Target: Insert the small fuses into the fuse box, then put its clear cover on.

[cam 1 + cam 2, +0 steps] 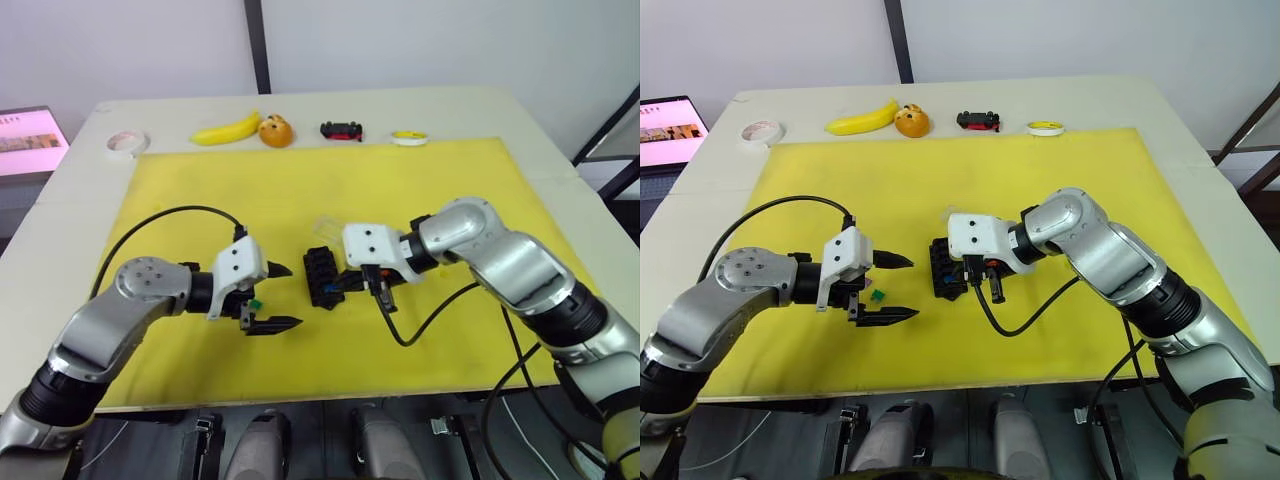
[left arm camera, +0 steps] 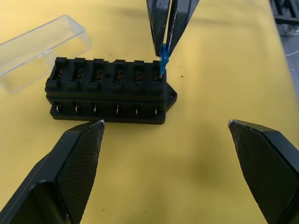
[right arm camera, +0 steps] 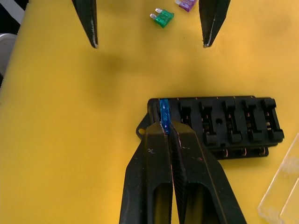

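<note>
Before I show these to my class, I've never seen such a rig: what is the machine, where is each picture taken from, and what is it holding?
It is a humanoid robot with two arms, each ending in a two-fingered gripper. Two pictures come from cameras on its head, looking down at a yellow mat; the other two come from cameras on each wrist. The right gripper is shut on a blue fuse, setting it into an end slot of the black fuse box. The left gripper is open and holds nothing. The clear cover lies beside the box, and a green fuse and a purple fuse lie loose on the mat.
</note>
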Robot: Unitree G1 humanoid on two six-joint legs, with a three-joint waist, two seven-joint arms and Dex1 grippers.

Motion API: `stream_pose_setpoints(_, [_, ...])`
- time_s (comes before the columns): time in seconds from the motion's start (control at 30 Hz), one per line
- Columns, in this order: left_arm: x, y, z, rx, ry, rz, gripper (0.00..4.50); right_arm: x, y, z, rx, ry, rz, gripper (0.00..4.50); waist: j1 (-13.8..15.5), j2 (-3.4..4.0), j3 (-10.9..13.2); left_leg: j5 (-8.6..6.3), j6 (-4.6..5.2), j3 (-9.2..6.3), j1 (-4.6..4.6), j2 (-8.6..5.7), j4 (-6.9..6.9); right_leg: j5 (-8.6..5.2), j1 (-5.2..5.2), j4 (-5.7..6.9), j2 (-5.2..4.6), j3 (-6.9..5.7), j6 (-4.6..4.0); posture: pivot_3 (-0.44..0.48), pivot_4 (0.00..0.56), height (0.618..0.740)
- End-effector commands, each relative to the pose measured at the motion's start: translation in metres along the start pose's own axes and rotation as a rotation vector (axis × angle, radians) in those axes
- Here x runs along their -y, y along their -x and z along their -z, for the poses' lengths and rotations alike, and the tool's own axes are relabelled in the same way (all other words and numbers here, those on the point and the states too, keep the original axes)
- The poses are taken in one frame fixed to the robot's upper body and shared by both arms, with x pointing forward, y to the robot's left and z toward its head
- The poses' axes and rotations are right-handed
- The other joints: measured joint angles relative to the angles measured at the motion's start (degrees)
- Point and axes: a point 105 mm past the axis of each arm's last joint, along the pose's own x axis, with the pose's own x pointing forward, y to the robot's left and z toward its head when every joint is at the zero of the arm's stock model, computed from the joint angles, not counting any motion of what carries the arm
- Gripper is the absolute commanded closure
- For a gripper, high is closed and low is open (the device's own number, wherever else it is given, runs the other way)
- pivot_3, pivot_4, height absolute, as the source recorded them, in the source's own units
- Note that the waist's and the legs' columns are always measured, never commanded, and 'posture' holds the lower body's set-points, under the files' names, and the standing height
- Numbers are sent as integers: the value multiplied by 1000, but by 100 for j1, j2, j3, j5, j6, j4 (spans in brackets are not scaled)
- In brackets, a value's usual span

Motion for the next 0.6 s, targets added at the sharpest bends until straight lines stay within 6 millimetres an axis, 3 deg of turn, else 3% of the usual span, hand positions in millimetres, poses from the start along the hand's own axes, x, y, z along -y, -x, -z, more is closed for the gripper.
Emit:
stream_pose_setpoints(0.03, [4,0,-4,4,-26,-1,41,1,2,-9,20,35,15,4500,3,0,0,0,0,0,0,0,0,0,0,0,0,0,0,0,150,740])
stream_pose_setpoints(0.6, [5,-2,-1,-4,-26,-14,41,2,0,-3,-9,29,10,4500,23,0,0,1,-1,0,0,0,1,0,0,1,-4,0,0,0,150,740])
